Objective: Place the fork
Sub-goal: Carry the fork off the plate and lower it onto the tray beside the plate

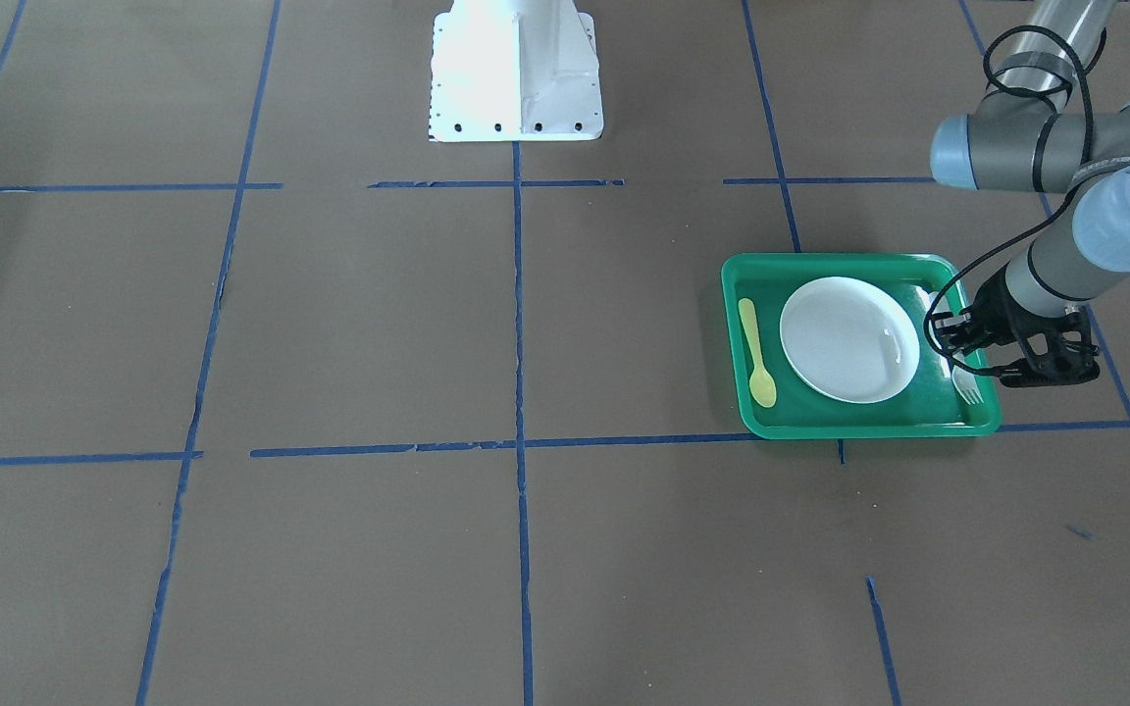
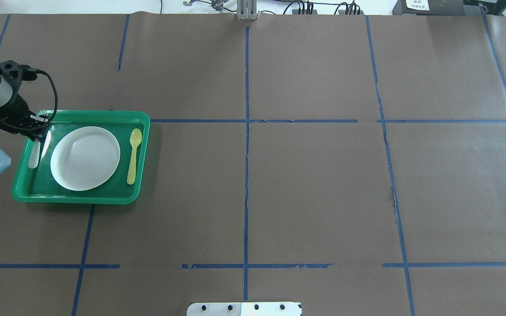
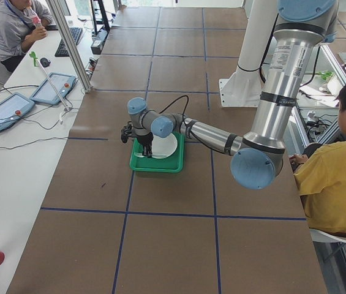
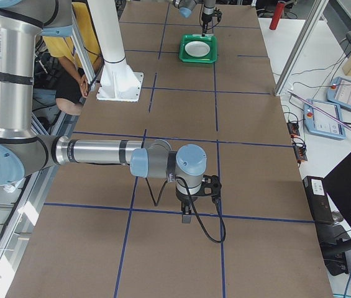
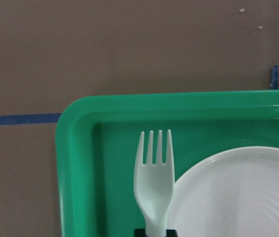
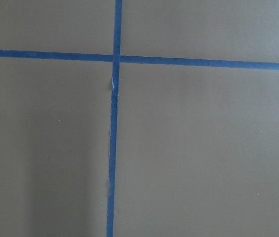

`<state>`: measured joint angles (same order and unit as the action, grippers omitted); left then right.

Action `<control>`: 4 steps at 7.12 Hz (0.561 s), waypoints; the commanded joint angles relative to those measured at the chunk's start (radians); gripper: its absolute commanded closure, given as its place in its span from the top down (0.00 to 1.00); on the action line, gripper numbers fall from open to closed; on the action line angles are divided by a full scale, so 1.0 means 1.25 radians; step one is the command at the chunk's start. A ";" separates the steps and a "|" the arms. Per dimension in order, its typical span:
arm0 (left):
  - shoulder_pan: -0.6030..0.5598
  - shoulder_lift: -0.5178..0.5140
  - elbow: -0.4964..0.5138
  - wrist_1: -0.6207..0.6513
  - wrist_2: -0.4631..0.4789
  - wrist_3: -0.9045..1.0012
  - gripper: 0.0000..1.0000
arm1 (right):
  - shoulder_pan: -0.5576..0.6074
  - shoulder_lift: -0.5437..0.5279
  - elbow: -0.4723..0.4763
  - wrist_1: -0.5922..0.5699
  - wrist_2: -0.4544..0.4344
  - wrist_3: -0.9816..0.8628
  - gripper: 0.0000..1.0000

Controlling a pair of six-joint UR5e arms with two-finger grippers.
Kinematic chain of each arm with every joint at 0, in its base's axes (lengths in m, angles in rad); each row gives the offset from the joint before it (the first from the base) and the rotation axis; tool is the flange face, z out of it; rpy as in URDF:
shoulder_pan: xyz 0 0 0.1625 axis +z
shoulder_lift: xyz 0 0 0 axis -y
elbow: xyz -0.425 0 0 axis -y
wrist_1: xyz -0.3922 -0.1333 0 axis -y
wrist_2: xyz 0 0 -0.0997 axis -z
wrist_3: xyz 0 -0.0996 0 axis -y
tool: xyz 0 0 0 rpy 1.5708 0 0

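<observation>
L claw (image 2: 38, 129) is clamped on the fork (image 2: 34, 156) at the neck, in the tray's (image 2: 81, 115) left strip betw. wall & plate (image 2: 85, 158), tines away from robot. It mirrors the spoon (image 2: 133, 153) right of the plate, prob. place-setting layout. R claw (image 4: 186, 218) hangs well apart over the desk (image 4: 256, 186); open or closed, can't tell.

The front-facing camera looks steeply down on the desk (image 1: 330, 549) from across it, with the robot's base (image 1: 516, 74) at top centre and the green tray (image 1: 859, 428) right of centre. The overhead camera looks forward from behind the base, so the same tray lies at its left. The side cameras look along the desk from either end, one with the tray mid-frame, the other with it far at the top. The left wrist camera sits close over the tray's corner and the fork (image 5: 154, 182). The right wrist camera sits close over bare desk.
</observation>
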<state>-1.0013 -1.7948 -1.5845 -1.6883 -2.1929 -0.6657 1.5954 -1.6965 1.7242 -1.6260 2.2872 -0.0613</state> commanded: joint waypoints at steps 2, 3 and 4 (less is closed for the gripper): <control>0.007 -0.007 0.079 -0.081 0.001 -0.028 0.00 | 0.000 0.000 0.000 0.000 0.000 0.000 1.00; 0.007 -0.007 0.088 -0.090 0.001 -0.028 0.00 | 0.000 0.000 0.000 0.000 0.000 0.000 1.00; 0.011 -0.007 0.091 -0.091 0.001 -0.028 0.00 | 0.000 0.000 0.000 0.000 0.000 0.000 1.00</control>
<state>-0.9917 -1.8039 -1.4826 -1.7886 -2.1922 -0.6999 1.5953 -1.6966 1.7242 -1.6260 2.2872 -0.0614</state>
